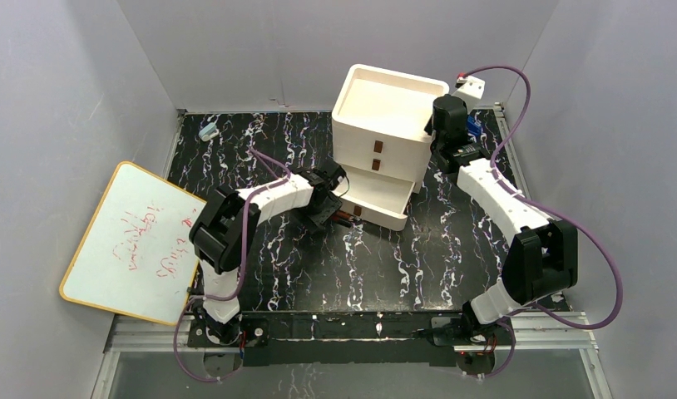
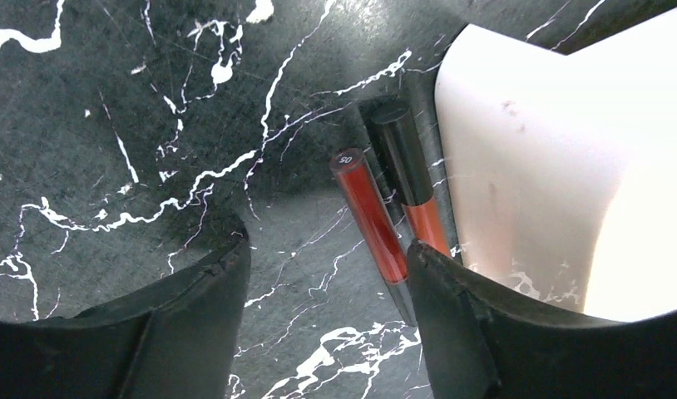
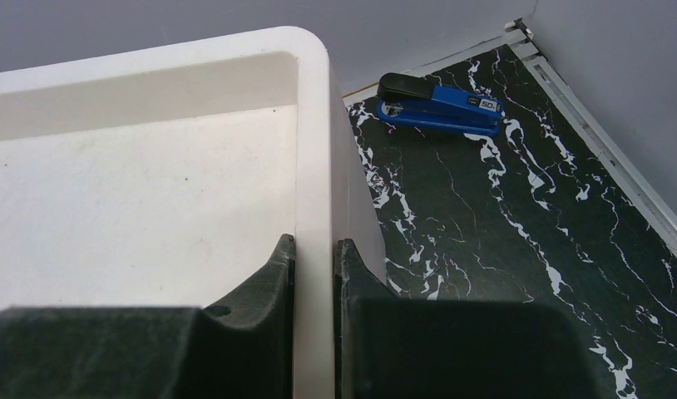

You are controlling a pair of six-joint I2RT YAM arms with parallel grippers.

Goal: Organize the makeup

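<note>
Looking through the left wrist view first: the left gripper (image 2: 327,283) hangs low over the black marbled table (image 2: 111,125), jaws wide apart and holding nothing. Two black-and-red lip gloss tubes lie flat on the table, side by side. The nearer tube (image 2: 370,218) has a cap end marked "50", and its lower end runs against the inner edge of the right finger (image 2: 468,324). The second tube (image 2: 412,179) lies just beside the rounded outer corner of the pulled-out bottom drawer (image 2: 535,166). The left finger (image 2: 194,316) is well apart from both, with bare table between.

The top view barely shows the tubes, which are tucked under the gripper. It does show this drawer as the lowest of the white box (image 1: 389,125), and a whiteboard (image 1: 131,241) lying off the table's left edge.

Right wrist view: the right gripper (image 3: 314,243) is clamped on the box's top rim near the corner, one finger inside the tray and one outside. Only this view shows clearly a blue stapler (image 3: 439,106) by the back wall. There is open table to the right of the box, up to the metal edge rail. A small light-blue object (image 1: 208,130) sits at the far left corner.
</note>
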